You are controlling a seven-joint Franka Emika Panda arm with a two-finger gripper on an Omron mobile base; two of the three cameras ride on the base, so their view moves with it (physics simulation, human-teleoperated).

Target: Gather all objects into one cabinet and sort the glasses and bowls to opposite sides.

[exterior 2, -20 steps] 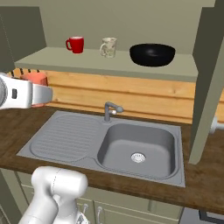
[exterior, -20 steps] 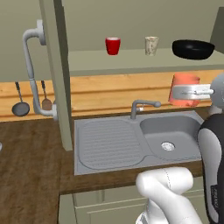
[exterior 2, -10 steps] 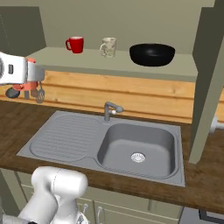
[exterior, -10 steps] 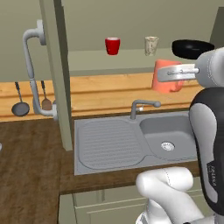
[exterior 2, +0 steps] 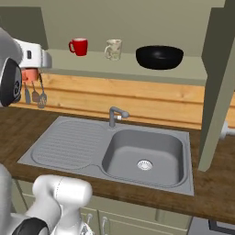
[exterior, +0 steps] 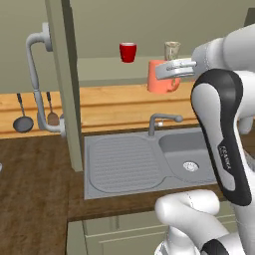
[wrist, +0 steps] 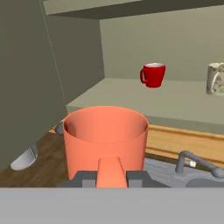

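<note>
Red cup (exterior 2: 79, 47), beige mug (exterior 2: 113, 49) and black bowl (exterior 2: 159, 57) already shelved in cabinet (exterior 2: 137, 69); orange-red mug (wrist: 105, 139) pinched by its handle in the jaws, unplaced; sorting pending.

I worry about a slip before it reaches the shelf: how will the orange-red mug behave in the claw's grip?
The orange-red mug looks rigid, so it probably won't deform. The claw seems to pinch it at the handle side, off-centre, so it may swing or tilt. Its smooth wall likely slides easily. Set down, its wide upright body should stand steadily on the shelf.
</note>
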